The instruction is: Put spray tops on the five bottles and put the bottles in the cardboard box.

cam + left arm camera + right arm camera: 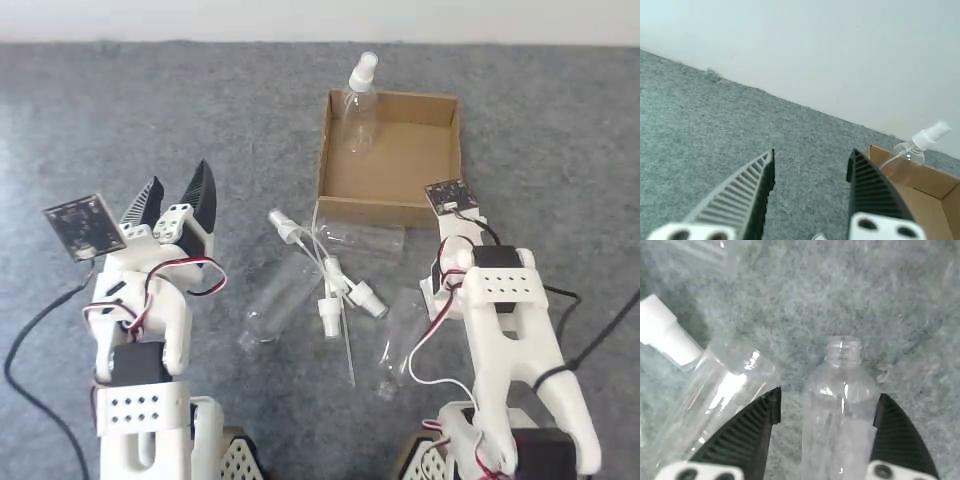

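Observation:
My left gripper (180, 178) (811, 155) is open and holds nothing, raised over the grey carpet left of the cardboard box (390, 160) (935, 182). One bottle with a spray top (360, 105) (910, 154) stands in the box's far left corner. My right gripper (827, 400) is open, its jaws on either side of an uncapped clear bottle (840, 405) lying on the carpet. Next to that bottle lies another bottle (720, 390), with a white top (665, 337) at its end. More clear bottles (275, 295) (400, 340) (365, 240) and loose spray tops (330, 310) (365, 298) lie between the arms.
The right arm (500, 300) leans over the spot just in front of the box's near wall. Thin dip tubes (345, 345) trail from the spray tops across the carpet. A white wall (840, 60) stands behind the carpet.

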